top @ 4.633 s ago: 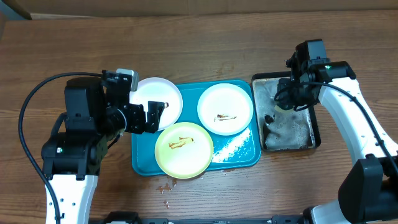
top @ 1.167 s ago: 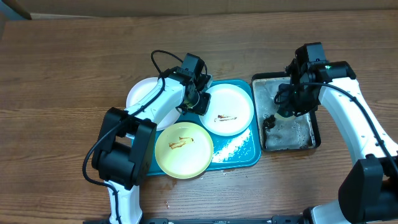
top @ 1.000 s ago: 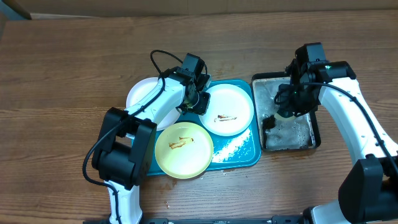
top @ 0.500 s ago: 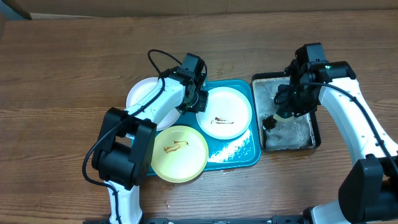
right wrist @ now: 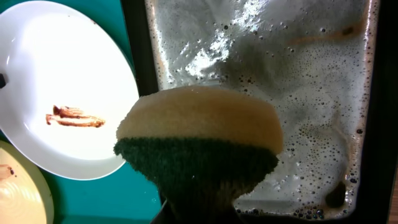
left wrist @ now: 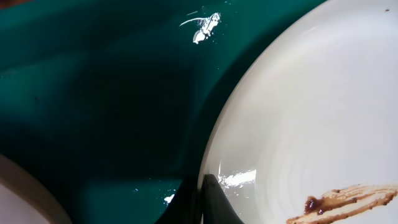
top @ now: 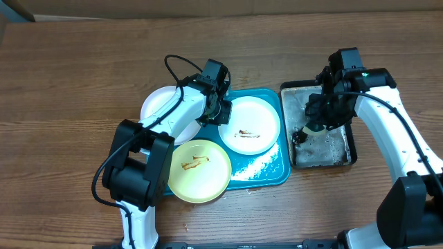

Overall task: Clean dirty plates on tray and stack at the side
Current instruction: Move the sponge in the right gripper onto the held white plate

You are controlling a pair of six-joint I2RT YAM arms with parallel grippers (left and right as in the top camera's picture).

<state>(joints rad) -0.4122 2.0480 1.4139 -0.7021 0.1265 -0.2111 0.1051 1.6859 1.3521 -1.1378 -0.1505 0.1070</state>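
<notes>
The teal tray (top: 271, 166) holds a white plate (top: 250, 123) with a brown smear and a yellow-green plate (top: 199, 171), smeared too, overhanging the front edge. Another white plate (top: 160, 109) lies on the tray's left side, slightly over its edge. My left gripper (top: 220, 112) is shut on the smeared white plate's left rim; in the left wrist view its dark fingers (left wrist: 210, 202) pinch that plate (left wrist: 311, 112) above the tray (left wrist: 93, 93). My right gripper (top: 320, 117) is shut on a yellow and green sponge (right wrist: 199, 137), held over the foamy water.
A black tray (top: 332, 145) with foamy water (right wrist: 311, 74) stands right of the teal tray. White foam flecks (top: 256, 162) lie on the teal tray's front right. Small brown drops (top: 184, 207) dot the wooden table by its front edge.
My left gripper has shut on the smeared white plate's rim and drawn it slightly left. The yellow-green plate slid left and forward. The right arm with the sponge has barely moved.
</notes>
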